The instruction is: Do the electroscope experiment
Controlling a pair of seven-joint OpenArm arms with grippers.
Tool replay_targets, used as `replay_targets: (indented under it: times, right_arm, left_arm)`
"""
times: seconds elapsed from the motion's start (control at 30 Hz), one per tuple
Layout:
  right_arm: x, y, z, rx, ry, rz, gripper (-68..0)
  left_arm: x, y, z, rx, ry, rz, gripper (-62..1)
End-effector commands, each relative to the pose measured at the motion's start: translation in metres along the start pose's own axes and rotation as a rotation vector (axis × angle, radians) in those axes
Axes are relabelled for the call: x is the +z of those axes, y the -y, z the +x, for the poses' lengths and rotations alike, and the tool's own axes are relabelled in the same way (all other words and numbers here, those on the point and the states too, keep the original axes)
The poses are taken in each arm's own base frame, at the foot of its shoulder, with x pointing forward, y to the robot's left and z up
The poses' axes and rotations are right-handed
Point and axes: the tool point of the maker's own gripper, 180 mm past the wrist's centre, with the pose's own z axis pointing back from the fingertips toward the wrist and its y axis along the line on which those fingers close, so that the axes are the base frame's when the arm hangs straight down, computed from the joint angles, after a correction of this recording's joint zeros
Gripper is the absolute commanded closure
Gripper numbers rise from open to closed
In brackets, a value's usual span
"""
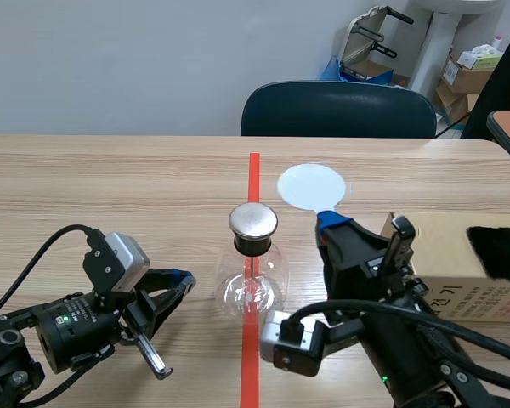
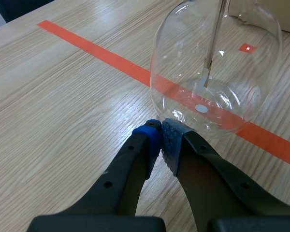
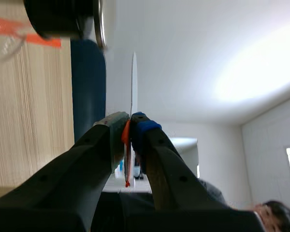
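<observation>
**Now: disc held up beside the cap, left gripper low by the flask**

Okay, your right gripper [image 1: 332, 223] is clamped on the white disc [image 1: 311, 186] by its stem. The right wrist view shows the disc edge-on as a thin line rising from between the pads, with something orange pinched there too. The disc is raised off the table [image 1: 110, 187], to the right of the cap [image 1: 253, 220] and a bit beyond it. There's a clear gap between disc edge and cap rim, no contact.

The flask [image 1: 252, 291] stands upright on the tape [image 1: 254, 170], mid-table, with the cap on its neck. A rod [image 2: 211, 58] hangs inside the glass, and its lower end is clear of the wall.

Your left gripper [image 1: 187, 279] lies low on the table to the flask's left. Its fingers are closed, pads [image 2: 150, 137] pressed together on nothing. The tips are near the flask's base but not touching it.

Room: you have bare wood all along the left side, from the left gripper out to the far edge. The strip beyond the flask is free as well. The right side is tight. A box [image 1: 446, 255] sits just beside the right arm with black fur [image 1: 498, 252] on top, running out past the picture's edge. A chair [image 1: 338, 110] stands behind the far edge, in line with the disc.
</observation>
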Motion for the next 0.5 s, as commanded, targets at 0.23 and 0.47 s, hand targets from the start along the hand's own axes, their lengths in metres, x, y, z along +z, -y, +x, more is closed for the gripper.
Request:
replay_targets:
  times: [0.23, 0.47]
  right_arm:
    - [0.000, 0.007, 0.025, 0.023, 0.170, -0.026, -1.7]
    - [0.001, 0.007, 0.033, 0.023, 0.219, -0.026, -1.7]
  left_arm:
    - [-0.005, 0.000, 0.013, -0.002, 0.045, 0.000, -4.0]
    - [-0.005, 0.000, 0.013, -0.002, 0.044, 0.000, -4.0]
